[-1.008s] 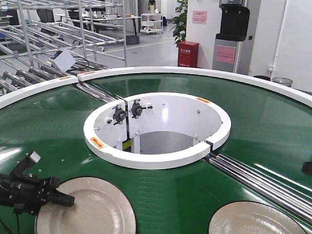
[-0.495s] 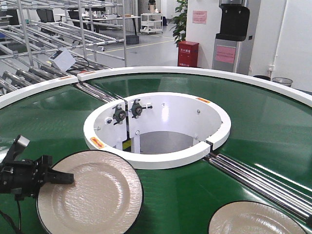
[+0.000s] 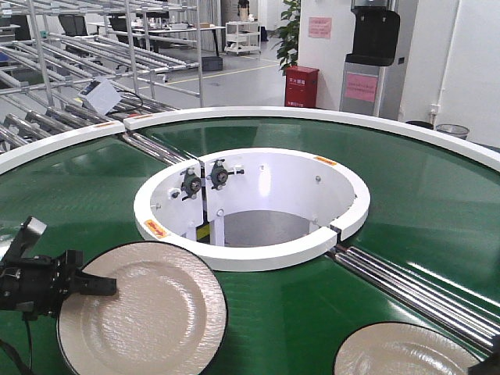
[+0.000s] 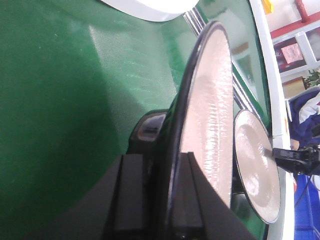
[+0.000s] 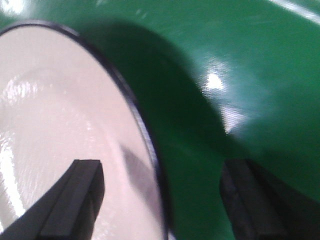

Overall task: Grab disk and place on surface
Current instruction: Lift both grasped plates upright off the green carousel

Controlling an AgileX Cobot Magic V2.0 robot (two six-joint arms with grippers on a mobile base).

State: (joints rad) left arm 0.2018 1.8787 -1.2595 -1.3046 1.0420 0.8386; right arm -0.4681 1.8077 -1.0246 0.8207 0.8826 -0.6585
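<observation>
In the front view my left gripper [image 3: 98,286] is shut on the left rim of a cream disk [image 3: 144,312] with a dark edge, holding it tilted above the green belt [image 3: 312,312]. The left wrist view shows that disk [image 4: 210,115] edge-on, with its rim pinched in the left gripper [image 4: 167,200]. A second disk [image 3: 406,351] lies flat on the belt at the lower right. My right gripper [image 5: 162,190] is open, with one finger over this second disk [image 5: 60,130] and the other over the belt. The surface is in view.
A white inner ring [image 3: 250,254] surrounds the conveyor's open centre just behind the held disk. Metal rollers [image 3: 414,289] cross the belt at the right. The white outer rim [image 3: 312,116] curves along the back, with shelving racks beyond it.
The left gripper has lifted the left disk off the belt and tilted it up, then barely moved. The right gripper's tip has come into the front view's bottom right corner.
</observation>
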